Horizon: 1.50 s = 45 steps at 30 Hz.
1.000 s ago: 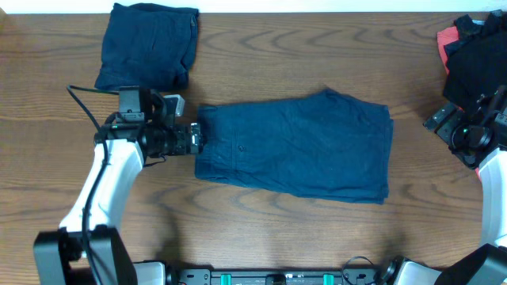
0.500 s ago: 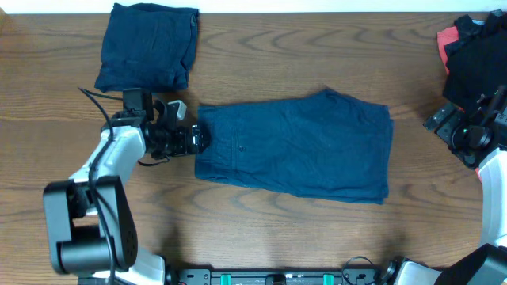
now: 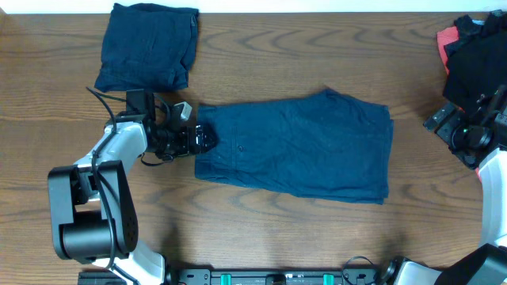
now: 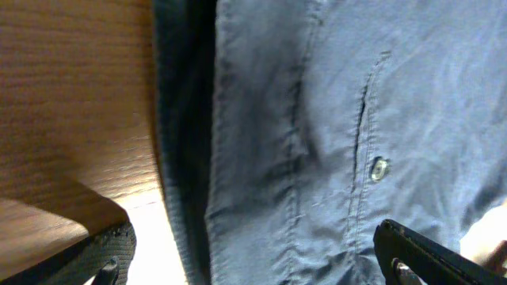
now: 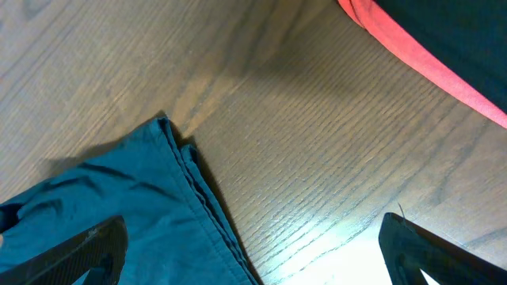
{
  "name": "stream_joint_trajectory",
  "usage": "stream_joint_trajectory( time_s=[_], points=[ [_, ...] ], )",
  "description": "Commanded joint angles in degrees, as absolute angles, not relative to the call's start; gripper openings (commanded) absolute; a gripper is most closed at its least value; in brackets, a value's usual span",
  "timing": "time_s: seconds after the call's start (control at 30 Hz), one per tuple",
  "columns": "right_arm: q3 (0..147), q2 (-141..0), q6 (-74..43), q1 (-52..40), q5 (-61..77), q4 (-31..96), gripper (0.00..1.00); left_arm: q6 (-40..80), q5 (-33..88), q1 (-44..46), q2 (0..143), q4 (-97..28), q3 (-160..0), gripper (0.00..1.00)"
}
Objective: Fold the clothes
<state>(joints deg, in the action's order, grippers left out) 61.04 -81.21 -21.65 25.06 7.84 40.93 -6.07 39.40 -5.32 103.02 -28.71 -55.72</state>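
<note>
Navy shorts [image 3: 297, 146] lie folded in half lengthwise in the middle of the table, waistband to the left. My left gripper [image 3: 203, 138] is open, low at the waistband edge; its wrist view shows the waistband [image 4: 190, 142] and a button [image 4: 379, 168] between the spread fingers. A folded navy bundle [image 3: 149, 46] sits at the back left. My right gripper [image 3: 453, 127] is open and empty at the far right, apart from the shorts; its wrist view shows the hem corner [image 5: 170, 170].
A pile of dark and red clothes [image 3: 474, 47] lies at the back right corner, close to my right arm; its red edge shows in the right wrist view [image 5: 428, 63]. Bare wooden table [image 3: 261, 229] lies in front of the shorts.
My left gripper has moved a little right onto the waistband edge, and the left arm has swung. The shorts and right arm have not moved.
</note>
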Motion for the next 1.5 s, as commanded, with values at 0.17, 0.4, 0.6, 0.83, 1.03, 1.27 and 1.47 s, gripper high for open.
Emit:
stream_joint_trajectory(
  time_s=[0.17, 0.4, 0.6, 0.83, 1.03, 1.27, 1.47],
  points=[
    [61.71, -81.56, -20.71, 25.43, 7.27, 40.95, 0.99, -6.42, 39.72, -5.39, 111.13, -29.76, -54.43, 0.98],
    [61.71, -81.56, -20.71, 25.43, 7.27, 40.97, 0.99, -6.44, 39.66, -5.39, 115.72, -29.67, -54.43, 0.98],
    [61.71, -81.56, -20.71, 25.43, 7.27, 40.97, 0.99, -6.46, 39.55, -5.41, 115.85, -29.47, -54.43, 0.87],
    [61.71, -81.56, -20.71, 25.43, 7.27, 40.97, 0.99, -6.74, 39.40, -5.41, 115.85, -29.04, -54.43, 0.58],
    [61.71, -81.56, -20.71, 25.43, 7.27, 40.97, 0.99, -6.85, 35.81, -5.41, 115.59, -29.47, -54.46, 0.23],
    [61.71, -81.56, -20.71, 25.43, 7.27, 40.95, 0.99, -6.33, 30.65, -5.52, 114.52, -31.14, -55.20, 0.06],
    [61.71, -81.56, -20.71, 25.43, 7.27, 40.95, 0.99, -2.28, 19.73, -5.56, 112.14, -38.59, -60.16, 0.06]
  ],
)
